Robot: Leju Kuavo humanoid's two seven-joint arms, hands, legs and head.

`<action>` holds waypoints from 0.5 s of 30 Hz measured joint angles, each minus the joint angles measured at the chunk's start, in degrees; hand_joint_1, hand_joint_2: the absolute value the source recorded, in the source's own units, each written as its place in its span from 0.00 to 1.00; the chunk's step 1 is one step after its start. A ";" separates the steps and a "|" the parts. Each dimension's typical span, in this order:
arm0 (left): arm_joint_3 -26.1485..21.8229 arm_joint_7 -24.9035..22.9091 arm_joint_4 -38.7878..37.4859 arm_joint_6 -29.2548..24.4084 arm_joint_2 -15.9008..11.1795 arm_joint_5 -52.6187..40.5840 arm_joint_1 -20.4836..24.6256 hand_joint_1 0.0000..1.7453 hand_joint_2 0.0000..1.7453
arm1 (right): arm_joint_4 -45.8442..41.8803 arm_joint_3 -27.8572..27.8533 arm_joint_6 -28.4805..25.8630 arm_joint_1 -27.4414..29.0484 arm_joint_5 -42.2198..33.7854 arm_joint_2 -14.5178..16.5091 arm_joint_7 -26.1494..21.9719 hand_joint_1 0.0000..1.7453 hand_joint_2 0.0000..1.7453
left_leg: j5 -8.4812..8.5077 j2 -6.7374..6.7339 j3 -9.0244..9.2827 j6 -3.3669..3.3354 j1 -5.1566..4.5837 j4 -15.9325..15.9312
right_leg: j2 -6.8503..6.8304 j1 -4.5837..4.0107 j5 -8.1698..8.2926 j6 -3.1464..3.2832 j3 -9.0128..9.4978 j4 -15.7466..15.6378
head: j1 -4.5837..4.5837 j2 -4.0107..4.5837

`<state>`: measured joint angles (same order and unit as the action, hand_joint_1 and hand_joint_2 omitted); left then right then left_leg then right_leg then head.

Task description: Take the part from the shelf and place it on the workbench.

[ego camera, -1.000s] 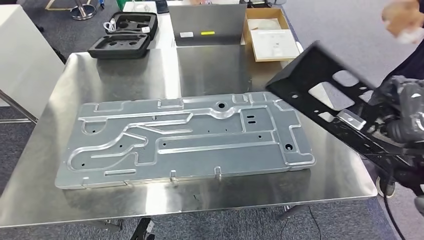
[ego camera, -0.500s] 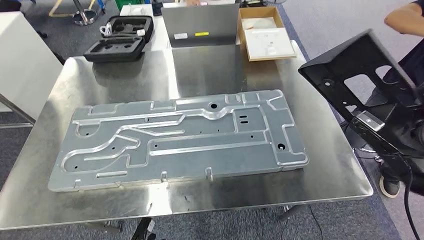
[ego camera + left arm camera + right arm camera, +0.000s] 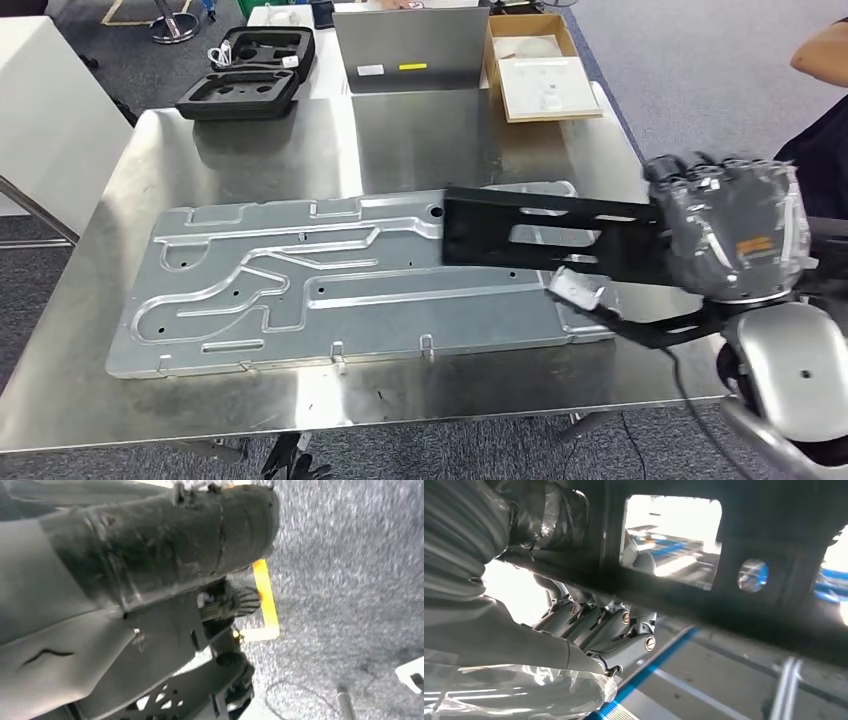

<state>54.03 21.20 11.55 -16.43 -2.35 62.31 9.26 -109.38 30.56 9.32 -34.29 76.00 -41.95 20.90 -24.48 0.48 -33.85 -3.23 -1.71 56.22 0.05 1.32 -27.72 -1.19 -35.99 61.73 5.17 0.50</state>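
Observation:
The part is a long black metal bracket point(image 3: 530, 235) with cut-outs. My right hand point(image 3: 735, 235) grips it at its right end and holds it roughly level, just above the right end of the large silver stamped plate point(image 3: 300, 280) on the steel workbench point(image 3: 250, 150). From the right wrist, the fingers point(image 3: 609, 630) are wrapped around the bracket's edge point(image 3: 734, 535). My left hand point(image 3: 150, 565) hangs over grey carpet with nothing in it.
A black foam case point(image 3: 250, 70), an upright metal sheet point(image 3: 410, 45) and a cardboard box point(image 3: 545, 75) stand at the workbench's far edge. There is a white cabinet point(image 3: 40, 110) to the left. A person's arm point(image 3: 825, 55) shows at the far right.
My right hand has swung the bracket down and leftward, from raised and tilted beside the table to level over the plate's right end. The view itself shifted slightly.

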 joint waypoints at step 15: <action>0.01 -1.56 0.01 -0.26 0.74 -1.36 0.87 0.00 0.00 | 0.55 18.08 -1.43 -7.25 1.07 16.92 -3.99 0.97 1.00 | -3.37 0.17 -2.04 2.71 1.01 5.33 | 0.22 0.04 1.49 1.23 0.25 -0.86 | 0.03 0.00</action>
<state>54.04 19.63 11.56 -16.69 -1.62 60.95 10.14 -108.83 48.64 7.89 -41.54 77.07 -25.03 16.91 -27.85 0.64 -35.89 -0.52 -0.69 61.55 0.27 1.35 -26.23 0.04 -35.74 60.88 5.20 0.50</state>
